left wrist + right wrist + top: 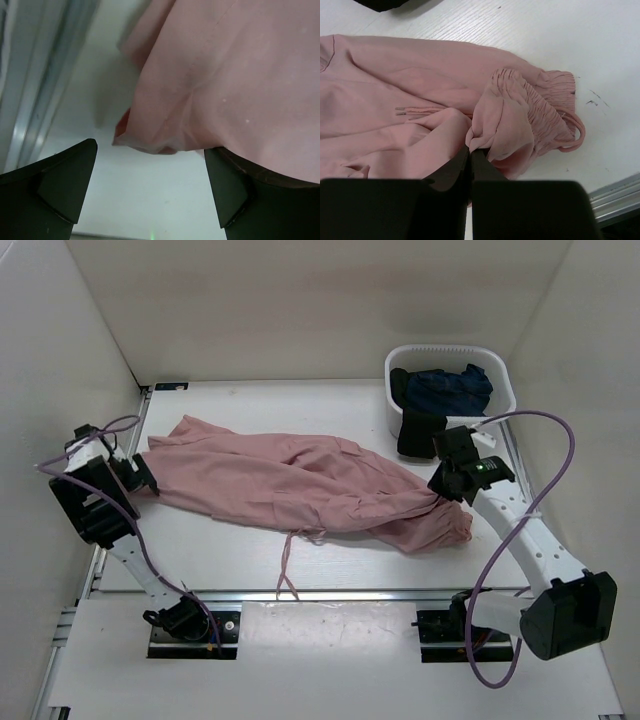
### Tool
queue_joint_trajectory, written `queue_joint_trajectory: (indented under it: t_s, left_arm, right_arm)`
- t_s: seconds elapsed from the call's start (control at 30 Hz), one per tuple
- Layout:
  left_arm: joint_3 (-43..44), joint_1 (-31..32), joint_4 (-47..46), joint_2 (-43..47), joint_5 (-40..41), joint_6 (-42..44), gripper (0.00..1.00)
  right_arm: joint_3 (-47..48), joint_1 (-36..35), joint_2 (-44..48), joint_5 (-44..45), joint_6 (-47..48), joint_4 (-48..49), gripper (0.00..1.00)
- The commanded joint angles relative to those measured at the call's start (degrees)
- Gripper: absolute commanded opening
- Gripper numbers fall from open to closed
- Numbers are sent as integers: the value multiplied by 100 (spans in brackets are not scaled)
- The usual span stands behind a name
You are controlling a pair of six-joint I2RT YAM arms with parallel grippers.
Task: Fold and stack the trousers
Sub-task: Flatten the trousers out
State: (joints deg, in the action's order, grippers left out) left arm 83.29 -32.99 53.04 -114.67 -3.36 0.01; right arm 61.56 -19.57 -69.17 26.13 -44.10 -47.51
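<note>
The trousers spill off the left wrist view's top and right, draping over one finger. From above, the right gripper hides its tips in fabric near the right edge of the table.

You have the trousers lying crumpled across the middle of the table, stretched from left to right. They are dusty-pink, thin and soft, with long wide legs. The leg ends reach toward the table's left edge. The gathered elastic waist sits at the right, bunched into a mound. A drawstring trails from the cloth toward the near edge. The fabric is wrinkled and lapped over itself, and the right gripper pinches one fold at the waist.
</note>
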Motion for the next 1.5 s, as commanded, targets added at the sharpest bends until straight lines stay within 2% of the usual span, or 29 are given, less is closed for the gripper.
queue_joint_trajectory:
  t_s: [0.0,0.1,0.13,0.17,0.27,0.3,0.43,0.47,0.57,0.63,0.77,0.83,0.87,0.93,0.97,1.0,1.07,1.1,1.13,1.17,1.23,1.33,1.47]
  left_arm:
    - [671,-49,-294,-28,-710,-1,100]
    - [742,56,-294,-318,-1149,-1,100]
    - [742,117,-294,-371,-1428,-1,92]
    - [690,118,-294,-372,-1544,-1,65]
    - [627,118,-128,-372,-1608,-1,14]
    - [697,118,-22,-372,-1546,-1,14]
    - [1127,-154,619,-74,-923,-1,14]
    - [1233,-329,742,119,-626,-1,14]
    - [1479,-515,1112,462,-149,-1,14]
    - [1306,-568,1112,901,220,-1,14]
    - [691,-629,1112,1543,765,-1,14]
    - [183,-682,1112,1684,1272,-1,14]
    - [31,-682,1112,1763,1415,-1,14]
    - [-311,-804,1060,1764,1757,-1,14]
    - [-426,-805,1007,1764,1881,-1,14]
    - [-532,-866,920,1764,2013,-1,14]
    - [-864,-867,858,1764,2330,-1,14]
    - [-962,-867,797,1703,2383,-1,16]
    - [-1155,-867,796,1703,2383,-1,38]
    - [-1331,-867,796,1798,2322,-1,53]
    - [-1385,-928,796,1983,2173,-1,73]
    - [-1192,-981,743,2106,1796,-1,78]
    - [-946,-981,542,1968,1365,-1,79]
  right_arm:
    - [-362,146,263,-257,33,233,0]
    - [-679,391,263,-556,33,443,0]
    - [-733,471,263,-643,33,496,0]
    - [-733,663,263,-749,94,645,0]
    - [-506,1059,1,-1197,392,874,0]
    - [-287,1122,-270,-1250,497,875,0]
    - [1697,1122,-1028,-1198,1227,384,0]
    - [2484,1122,-1116,-1120,1306,243,0]
    - [3107,1175,-1038,-821,1203,-241,0]
    - [2793,1175,-512,-759,1053,-312,0]
    - [891,1245,900,-504,316,-574,0]
    - [193,1306,1290,-433,-203,-881,0]
    - [-445,1307,1640,-433,-387,-961,0]
    - [-994,1360,1941,-495,-897,-1067,2]
    - [-1214,1421,2194,-495,-1108,-1259,6]
    - [-1591,1473,2319,-225,-1536,-1366,20]
    - [-1883,1474,2678,40,-1960,-1533,38]
    - [-2085,1474,2785,163,-2136,-1612,65]
    - [-2139,1526,2916,408,-2556,-1665,74]
    - [-2139,1527,2918,628,-2630,-1752,76]
    - [-1991,1527,2918,779,-2535,-1806,78]
    - [-1709,1527,2559,789,-1791,-1491,77]
    - [-1638,1466,1979,114,-970,-822,76]
